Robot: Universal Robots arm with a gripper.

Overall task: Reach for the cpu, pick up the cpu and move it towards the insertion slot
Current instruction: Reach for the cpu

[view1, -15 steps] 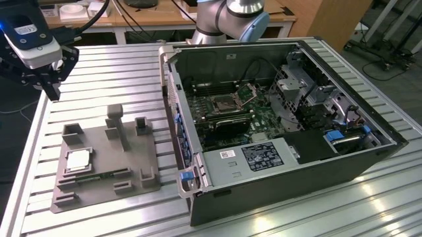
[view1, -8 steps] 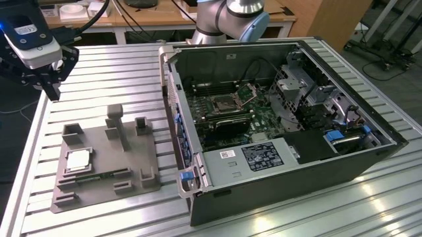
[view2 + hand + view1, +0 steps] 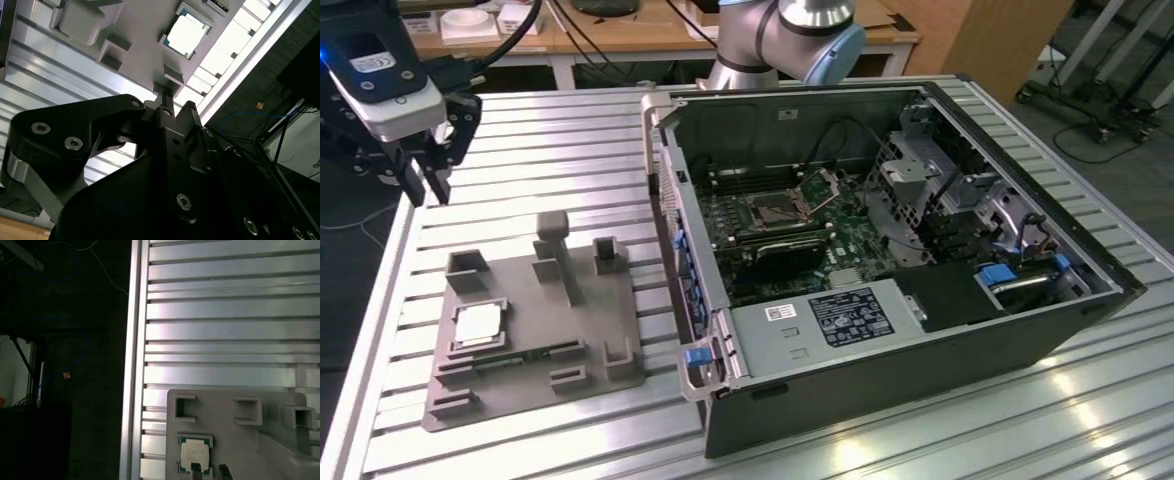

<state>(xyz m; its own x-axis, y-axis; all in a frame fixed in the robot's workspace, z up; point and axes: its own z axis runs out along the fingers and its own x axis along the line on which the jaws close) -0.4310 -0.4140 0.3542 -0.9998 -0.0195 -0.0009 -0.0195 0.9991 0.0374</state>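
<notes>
Exterior view: chip (image 3: 478, 325) lies in the grey tray (image 3: 527, 300) on the desk (image 3: 520, 130); jaws raised, apart from it; socket (image 3: 771, 210) well apart.
Second wrist view: chip (image 3: 186, 36) untouched.
First wrist view: jaws spread, empty, near chip (image 3: 194, 454).
Progress: reach unfinished; nothing lifted.

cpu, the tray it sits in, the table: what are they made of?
cpu: silvery metal lid with a bright sheen and a thin teal rim. tray: matte grey with moulded shapes, likely plastic. table: ribbed shiny metal slats, probably aluminium.
</notes>
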